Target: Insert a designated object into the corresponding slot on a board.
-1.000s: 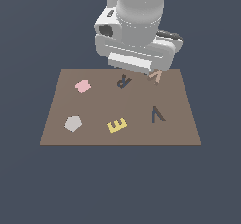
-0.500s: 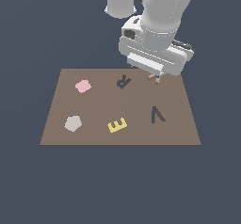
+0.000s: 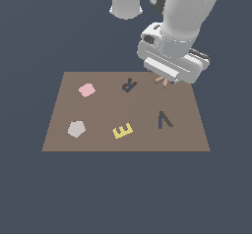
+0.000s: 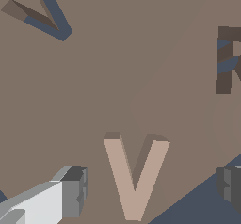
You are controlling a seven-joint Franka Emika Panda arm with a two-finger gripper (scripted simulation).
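Your pincer (image 4: 148,190) is spread apart around the tan V (image 4: 135,173); the V slot (image 3: 165,120) on the board (image 3: 103,115) sits empty.

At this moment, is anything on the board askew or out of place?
Only the tan V: it sits between the open hand's fingers near the board's far edge, not in its V slot. Nothing else stands out.

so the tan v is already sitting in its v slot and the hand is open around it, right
Not quite. The tan V is not in the V slot yet: the wrist view shows it lying on the board near the edge, well apart from the empty recess. The hand is indeed open, one finger on each side of the V.
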